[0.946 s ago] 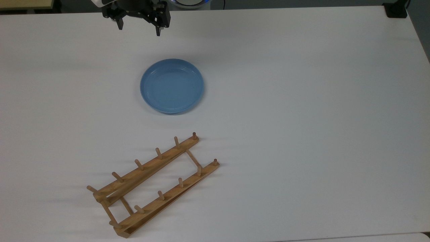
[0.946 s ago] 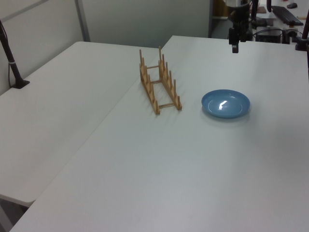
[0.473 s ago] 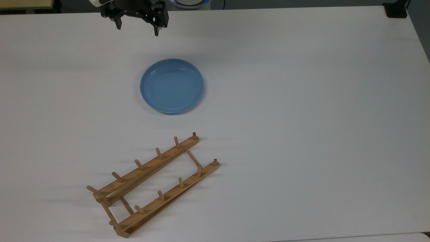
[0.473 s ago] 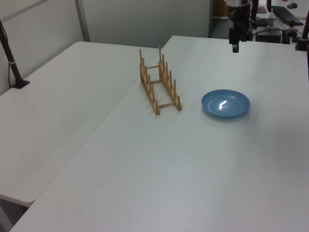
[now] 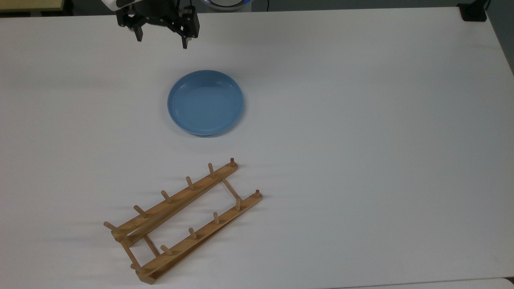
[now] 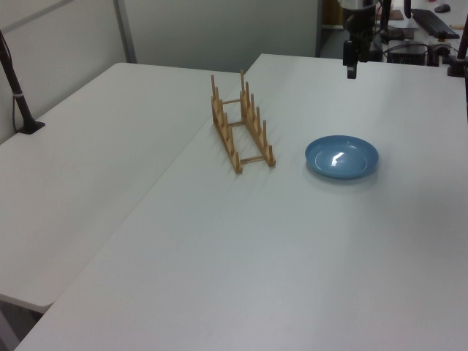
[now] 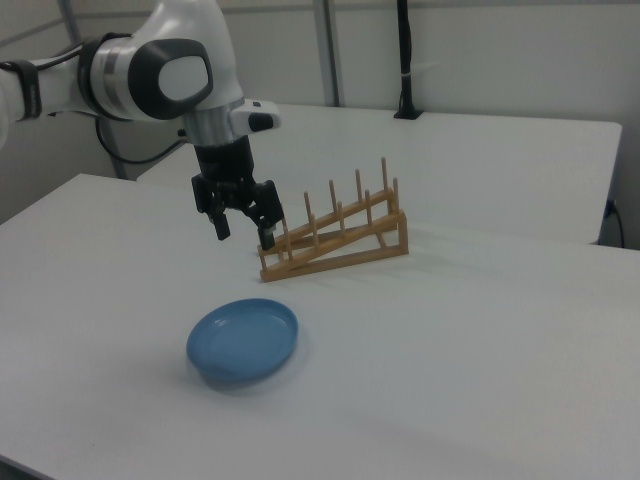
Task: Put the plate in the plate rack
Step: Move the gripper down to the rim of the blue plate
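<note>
Shifted slightly leftward in the top view, the released claw (image 5: 162,42) hovers empty, lining up on the flat-lying plate (image 5: 205,102).

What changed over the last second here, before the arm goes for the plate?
The open gripper shifted slightly toward the top view's left and turned a little, holding nothing and still short of the plate. Plate and plate rack stayed put on the table.

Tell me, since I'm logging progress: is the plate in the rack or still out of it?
Out. The plate lies flat on the white table, apart from the plate rack, whose pegs hold nothing.
</note>
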`<action>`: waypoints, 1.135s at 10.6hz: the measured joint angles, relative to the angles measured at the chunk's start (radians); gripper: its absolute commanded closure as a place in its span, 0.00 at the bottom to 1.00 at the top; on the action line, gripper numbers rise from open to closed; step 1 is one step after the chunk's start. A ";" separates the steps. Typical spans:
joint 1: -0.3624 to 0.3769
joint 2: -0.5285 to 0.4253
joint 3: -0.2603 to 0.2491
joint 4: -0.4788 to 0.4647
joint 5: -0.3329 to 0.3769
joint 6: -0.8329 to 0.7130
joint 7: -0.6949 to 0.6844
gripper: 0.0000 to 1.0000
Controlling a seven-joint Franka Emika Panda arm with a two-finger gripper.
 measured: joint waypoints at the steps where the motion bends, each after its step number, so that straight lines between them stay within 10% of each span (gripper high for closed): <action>1: -0.001 0.014 0.000 -0.001 0.000 0.002 -0.015 0.00; 6: -0.073 0.156 -0.020 -0.004 0.052 0.079 -0.222 0.04; 12: -0.103 0.330 -0.027 -0.007 0.070 0.162 -0.370 0.43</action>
